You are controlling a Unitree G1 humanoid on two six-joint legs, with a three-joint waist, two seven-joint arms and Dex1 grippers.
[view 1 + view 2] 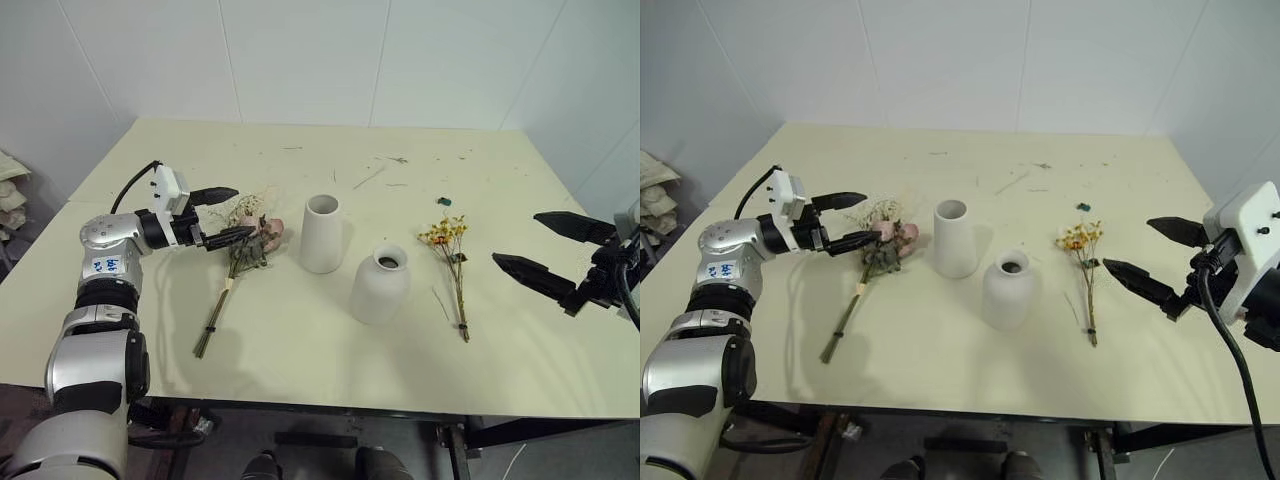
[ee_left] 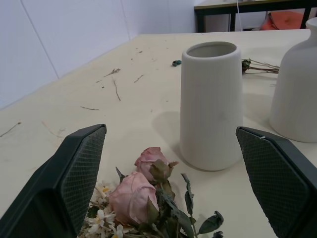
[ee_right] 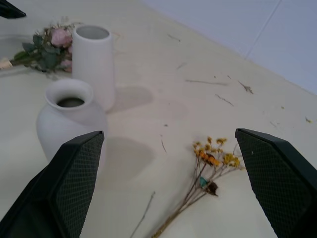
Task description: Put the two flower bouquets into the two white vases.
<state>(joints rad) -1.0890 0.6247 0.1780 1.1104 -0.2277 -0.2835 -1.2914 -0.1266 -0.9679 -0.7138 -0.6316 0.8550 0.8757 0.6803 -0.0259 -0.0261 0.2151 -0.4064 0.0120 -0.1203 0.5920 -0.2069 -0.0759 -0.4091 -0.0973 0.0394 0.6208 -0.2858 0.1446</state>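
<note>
The larger bouquet of pink roses lies flat on the cream table, its stems running toward the front edge. My left gripper hovers open just at its flower heads, with the roses low between the fingers. To the right of the roses stands the taller white vase, upright, with the shorter rounded vase in front and to its right. The small yellow-orange bouquet lies flat further right. My right gripper is open beside it, off the table, holding nothing.
Loose twigs and plant crumbs are scattered over the far half of the table, and a small green scrap lies behind the yellow bouquet. White walls close the back and right. Crumpled pale material sits off the left edge.
</note>
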